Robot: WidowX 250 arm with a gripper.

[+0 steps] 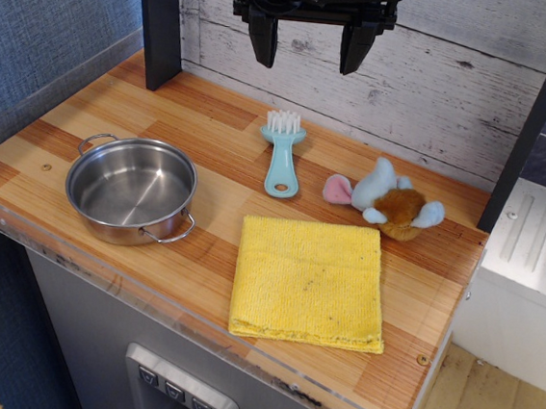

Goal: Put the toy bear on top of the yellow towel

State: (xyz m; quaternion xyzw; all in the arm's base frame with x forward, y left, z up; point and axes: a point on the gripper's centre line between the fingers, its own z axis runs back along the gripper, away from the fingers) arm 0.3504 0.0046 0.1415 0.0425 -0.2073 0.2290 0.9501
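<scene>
The toy bear point(387, 200) lies on the wooden counter at the right, just behind the far right corner of the yellow towel point(308, 280). It has a brown fuzzy body, pale blue-white head and paws, and a pink ear pointing left. The towel lies flat and folded near the front edge, with nothing on it. My gripper point(310, 46) hangs high at the top centre, in front of the white plank wall. Its two black fingers are spread apart and hold nothing. It is well above and to the left of the bear.
A light-blue brush with white bristles point(283, 153) lies behind the towel's left side. A steel pot point(131, 189) with two handles stands at the left. A dark post point(159, 21) rises at the back left, another point(541, 105) at the right edge.
</scene>
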